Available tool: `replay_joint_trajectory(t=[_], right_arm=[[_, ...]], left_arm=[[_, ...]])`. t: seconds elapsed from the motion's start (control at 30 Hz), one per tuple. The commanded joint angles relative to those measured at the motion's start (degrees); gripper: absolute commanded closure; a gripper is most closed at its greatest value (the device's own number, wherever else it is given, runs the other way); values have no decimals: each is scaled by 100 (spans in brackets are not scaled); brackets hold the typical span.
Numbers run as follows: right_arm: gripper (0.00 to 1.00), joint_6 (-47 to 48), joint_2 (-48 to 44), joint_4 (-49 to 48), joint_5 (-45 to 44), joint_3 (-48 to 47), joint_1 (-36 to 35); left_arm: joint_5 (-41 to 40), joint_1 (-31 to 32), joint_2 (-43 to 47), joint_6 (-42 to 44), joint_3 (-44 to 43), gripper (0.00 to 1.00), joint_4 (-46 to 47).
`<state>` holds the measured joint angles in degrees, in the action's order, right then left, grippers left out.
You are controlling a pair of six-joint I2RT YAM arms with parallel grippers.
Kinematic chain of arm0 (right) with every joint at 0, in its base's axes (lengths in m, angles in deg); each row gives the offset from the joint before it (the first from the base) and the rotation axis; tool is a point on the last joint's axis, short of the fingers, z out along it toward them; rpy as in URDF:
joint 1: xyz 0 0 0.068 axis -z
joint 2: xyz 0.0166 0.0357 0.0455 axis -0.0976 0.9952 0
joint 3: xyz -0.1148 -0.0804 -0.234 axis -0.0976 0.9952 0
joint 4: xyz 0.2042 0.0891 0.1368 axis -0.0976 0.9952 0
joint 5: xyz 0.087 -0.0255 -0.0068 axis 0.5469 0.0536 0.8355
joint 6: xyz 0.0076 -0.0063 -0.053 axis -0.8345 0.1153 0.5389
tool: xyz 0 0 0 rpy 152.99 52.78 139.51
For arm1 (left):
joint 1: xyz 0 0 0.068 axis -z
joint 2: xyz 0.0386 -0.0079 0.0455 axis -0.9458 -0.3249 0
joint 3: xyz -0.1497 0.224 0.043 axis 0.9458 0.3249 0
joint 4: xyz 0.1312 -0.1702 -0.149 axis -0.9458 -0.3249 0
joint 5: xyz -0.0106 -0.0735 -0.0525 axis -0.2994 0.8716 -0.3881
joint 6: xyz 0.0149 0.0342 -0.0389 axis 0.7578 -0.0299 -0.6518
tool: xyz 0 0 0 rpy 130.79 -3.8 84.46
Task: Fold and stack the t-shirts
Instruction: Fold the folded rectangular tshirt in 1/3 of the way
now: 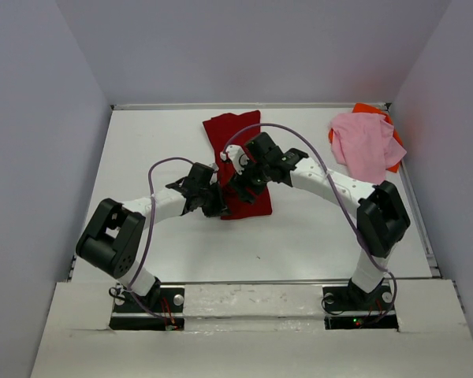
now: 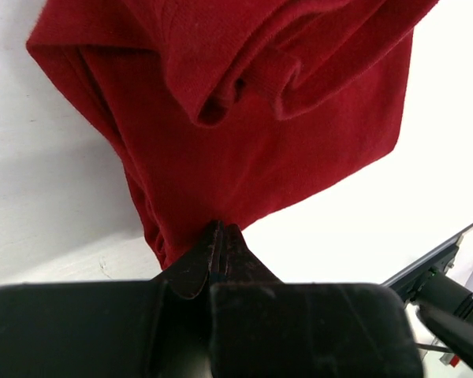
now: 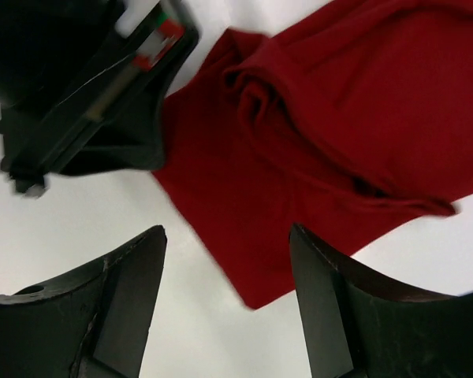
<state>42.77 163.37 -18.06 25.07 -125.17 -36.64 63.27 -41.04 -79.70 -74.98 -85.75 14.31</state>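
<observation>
Left gripper (image 2: 218, 236) is clamped on the near edge of the dark red t-shirt (image 2: 284, 157), likely anchoring it mid-table (image 1: 299, 236). Right gripper (image 3: 227, 230) hangs spread over a corner, probably lining up a fold grab. Pink t-shirt (image 1: 363, 146) lies on the orange t-shirt (image 1: 370, 109) at the far right.

Orange t-shirt (image 1: 369, 108) mostly under pink t-shirt (image 1: 366, 146) (only edges visible)

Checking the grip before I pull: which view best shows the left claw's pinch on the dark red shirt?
Left wrist: close up, the left claw pinches the dark red shirt at its edge. Top view shows the pinch too small to judge; right wrist shows only the claw's housing.
</observation>
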Motion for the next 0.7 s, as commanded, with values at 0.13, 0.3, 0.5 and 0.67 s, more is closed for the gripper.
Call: replay_joint_trajectory(t=[0.13, 0.3, 0.5, 0.67], right_arm=[[30, 1727, 384, -1283, -67, -677, 119], [31, 2123, 516, -1555, 513, -722, 321], [32, 2036, 630, -1591, 970, -581, 374], [33, 1948, 630, -1565, 1208, -379, 374]], left_arm=[[114, -29, 338, 77, 52, 100, -71], [167, -47, 487, 42, 254, 100, -71], [219, -82, 611, -11, 351, 100, -71], [413, -249, 515, -169, 386, 100, 34]])
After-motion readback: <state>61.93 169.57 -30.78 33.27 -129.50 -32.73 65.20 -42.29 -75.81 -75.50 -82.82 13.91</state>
